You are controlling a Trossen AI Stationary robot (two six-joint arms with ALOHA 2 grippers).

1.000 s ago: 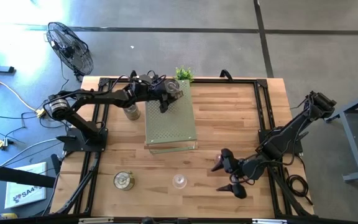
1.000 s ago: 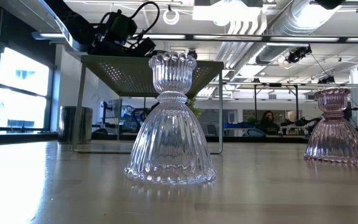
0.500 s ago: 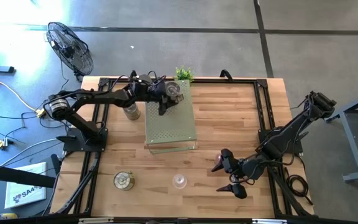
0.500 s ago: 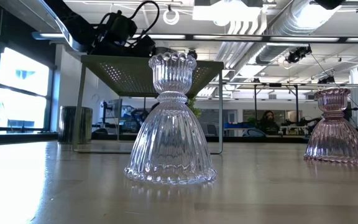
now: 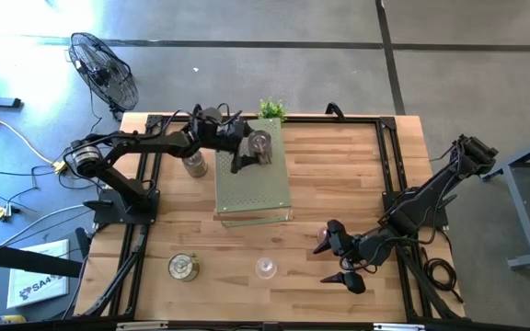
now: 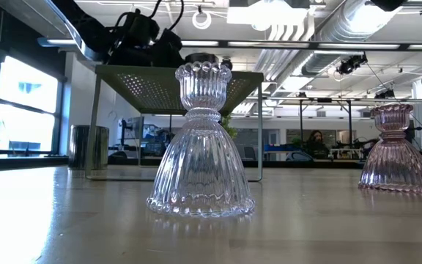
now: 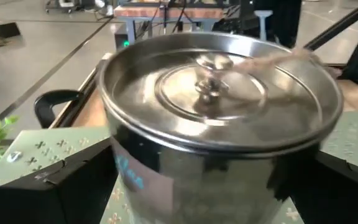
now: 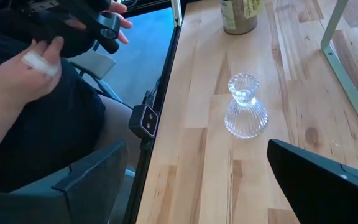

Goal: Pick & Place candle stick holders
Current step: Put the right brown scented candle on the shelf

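My left gripper (image 5: 249, 150) is open around a dull metal candle stick holder (image 5: 261, 143) over the far end of the pale green perforated board (image 5: 253, 184). The holder fills the left wrist view (image 7: 219, 118). A second metal holder (image 5: 194, 165) stands on the table left of the board, and a third (image 5: 183, 267) stands near the front left. A clear glass holder (image 5: 265, 268) stands near the front edge. A pink glass holder (image 5: 323, 241) stands beside my right gripper (image 5: 342, 257), which is open and empty. My left gripper has the metal holder's round side wall (image 7: 135, 180) between its two open fingers, one on each side. The fingers come slanting down from the table's left. The holder is upright, its lidded top up, at the board's top; I cannot tell whether it rests on the board.
The board stands raised on thin legs (image 6: 94, 125). A small green plant (image 5: 271, 108) stands at its far end. A person sits by the table's near edge in the right wrist view (image 8: 36, 93). A fan (image 5: 104, 69) stands on the floor beyond the far left corner.
My left gripper has gone a little toward the table's near edge over the board with the metal holder. The holder's lower part now shows at the board's top in the low view.
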